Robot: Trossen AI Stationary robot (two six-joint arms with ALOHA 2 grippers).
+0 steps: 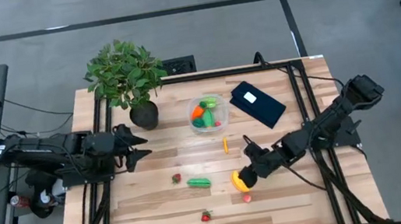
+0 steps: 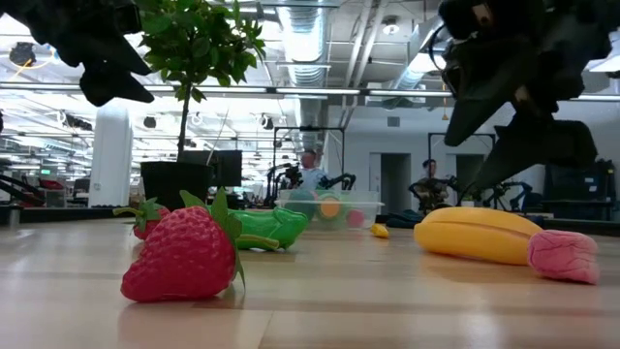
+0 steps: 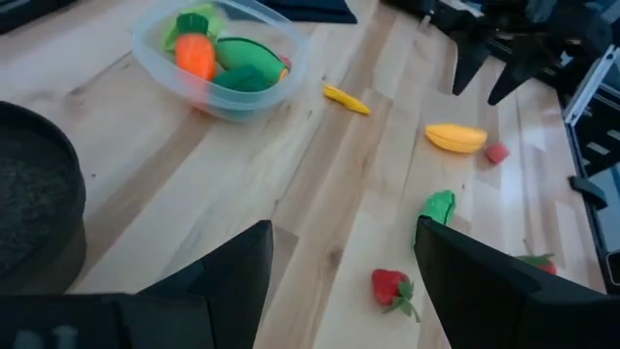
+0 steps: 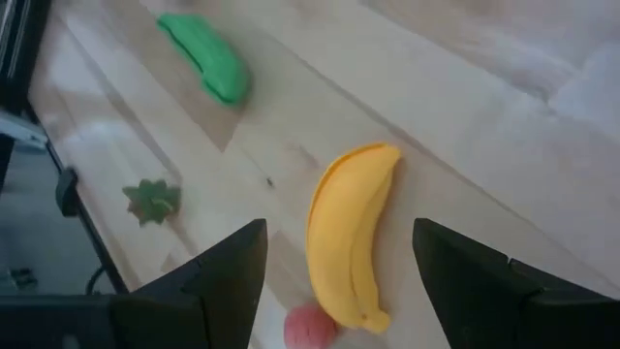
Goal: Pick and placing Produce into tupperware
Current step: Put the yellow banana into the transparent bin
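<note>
The clear round tupperware (image 1: 208, 113) sits at mid-table and holds an orange carrot (image 3: 195, 54) and green pieces. A yellow banana (image 1: 237, 179) lies on its side on the wood, with a pink piece (image 1: 247, 196) at one end. My right gripper (image 4: 339, 281) hovers open just above the banana (image 4: 351, 247), one finger on either side, touching nothing. A green piece (image 1: 199, 182), two red strawberries (image 1: 177, 179) (image 1: 206, 216) and a small yellow piece (image 1: 226, 145) lie loose. My left gripper (image 1: 138, 146) waits open at the table's left, near the pot.
A leafy potted plant (image 1: 128, 76) stands at the far left, beside my left arm. A flat black rectangle with a white label (image 1: 257, 103) lies right of the tupperware. Bare wood spreads along the near edge around the strawberry (image 2: 184, 254). People show in the room behind.
</note>
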